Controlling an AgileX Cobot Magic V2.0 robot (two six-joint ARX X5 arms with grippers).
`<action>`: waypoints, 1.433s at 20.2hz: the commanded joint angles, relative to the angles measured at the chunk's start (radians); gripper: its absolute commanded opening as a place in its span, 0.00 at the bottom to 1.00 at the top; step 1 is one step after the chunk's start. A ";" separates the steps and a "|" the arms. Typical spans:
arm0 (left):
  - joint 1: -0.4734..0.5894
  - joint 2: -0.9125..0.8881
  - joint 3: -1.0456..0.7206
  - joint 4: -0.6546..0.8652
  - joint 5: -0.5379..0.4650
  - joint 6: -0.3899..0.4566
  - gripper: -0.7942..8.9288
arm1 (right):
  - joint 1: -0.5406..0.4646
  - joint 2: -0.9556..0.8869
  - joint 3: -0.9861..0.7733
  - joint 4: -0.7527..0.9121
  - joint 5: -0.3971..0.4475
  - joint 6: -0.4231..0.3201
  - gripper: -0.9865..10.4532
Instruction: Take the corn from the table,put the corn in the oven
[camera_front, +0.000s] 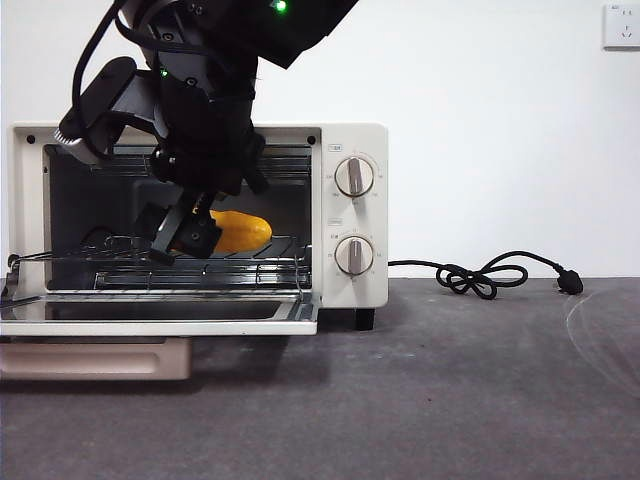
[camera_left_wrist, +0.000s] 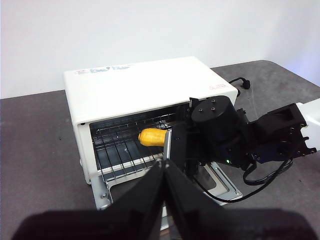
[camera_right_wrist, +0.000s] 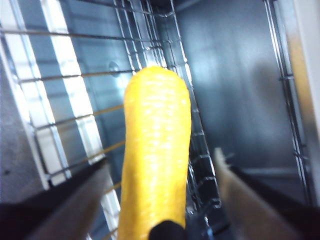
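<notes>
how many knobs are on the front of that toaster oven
2. Both sit on the oven's cream panel right of the open door: the upper knob and the lower knob directly beneath it. None seems hidden.

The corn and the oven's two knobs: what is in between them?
In the front view, only wire rack and the oven's cream inner frame separate the corn from the knobs. Nothing else is there.

Desk (camera_front: 480, 400): dark grey, mottled, matte. Borne directly on it: a cream-white oven (camera_front: 350, 215), seen at 9 o'clock in the front view, door lowered; a black cord (camera_front: 480, 275), coiled at 3 o'clock beside the oven.
</notes>
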 joint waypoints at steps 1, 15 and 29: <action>-0.003 -0.003 -0.005 0.005 -0.002 -0.006 0.08 | 0.005 0.021 0.003 0.006 0.027 0.006 0.48; -0.003 -0.003 -0.005 0.003 -0.002 -0.006 0.08 | 0.087 0.021 0.005 0.062 0.185 0.011 0.48; -0.003 -0.003 -0.005 -0.026 -0.037 0.002 0.08 | 0.187 -0.018 0.005 -0.018 0.316 0.128 0.47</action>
